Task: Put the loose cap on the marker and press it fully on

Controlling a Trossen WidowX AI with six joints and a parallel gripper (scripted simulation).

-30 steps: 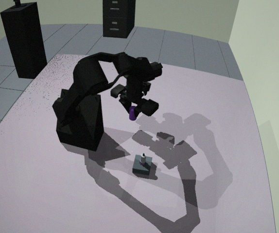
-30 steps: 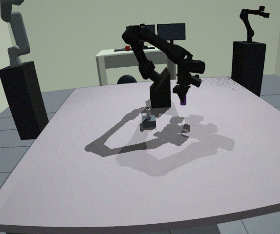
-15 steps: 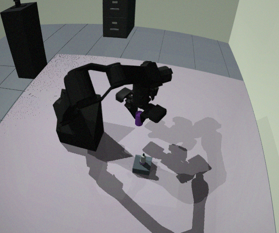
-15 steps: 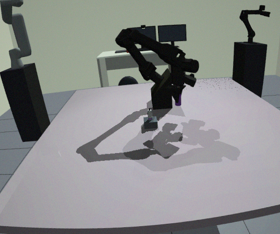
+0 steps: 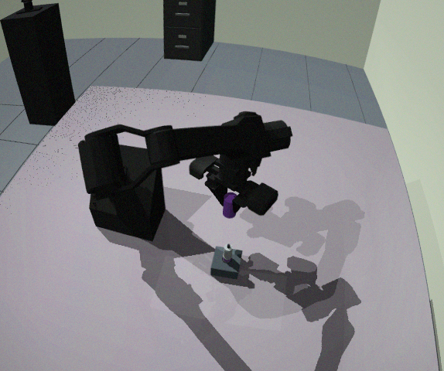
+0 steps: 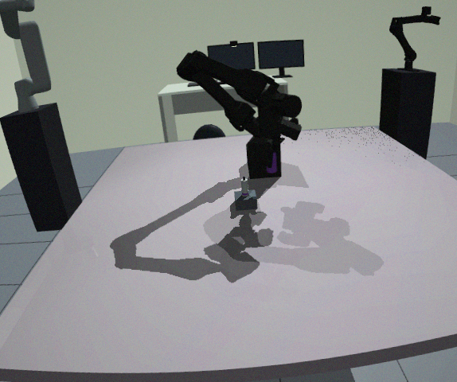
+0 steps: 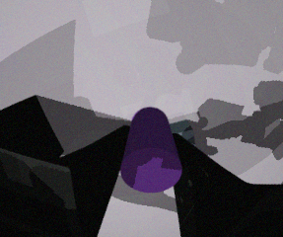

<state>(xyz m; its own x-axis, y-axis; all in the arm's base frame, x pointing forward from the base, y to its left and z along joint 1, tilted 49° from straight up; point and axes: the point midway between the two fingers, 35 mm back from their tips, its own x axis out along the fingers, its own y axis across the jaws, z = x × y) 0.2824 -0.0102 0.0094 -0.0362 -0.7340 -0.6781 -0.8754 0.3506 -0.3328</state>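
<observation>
From the top view, can make out the gripper [image 5: 229, 201] [image 6: 275, 154] [image 7: 149, 134] with its fingers clenched on the purple cap [image 5: 229, 208] [image 6: 272, 163] [image 7: 151, 173], on the arm-base side of the holder block [image 5: 224, 271] [image 6: 246, 203] [image 7: 179, 125]. Can see the marker [image 5: 227, 253] [image 6: 244, 187] standing upright in the holder block, bare tip up. Would count the grasp as done; must count as left the lining up, the lowering, the press to the click, the release and the retreat.

In the exterior view, can find the cap off to the right of the holder block and higher in the picture, against the dark arm base [image 5: 128, 216] [image 6: 257, 162]. Confirms the marker as uncapped, with no touch between cap and marker. Loses the fingers in the black behind the cap, so cannot judge the grip from here. Shows the gap to the side better than the top view does, and should call for a sideways shift before any descent.

In the wrist view, gives what the other two lack: a finger on either side of the cap, pinching it near the middle of the picture. Shows only a corner of the holder block, just beyond the cap and to its right; cannot make out the marker here. Might catch the cap's rim on the tip if lowered off-centre.
</observation>
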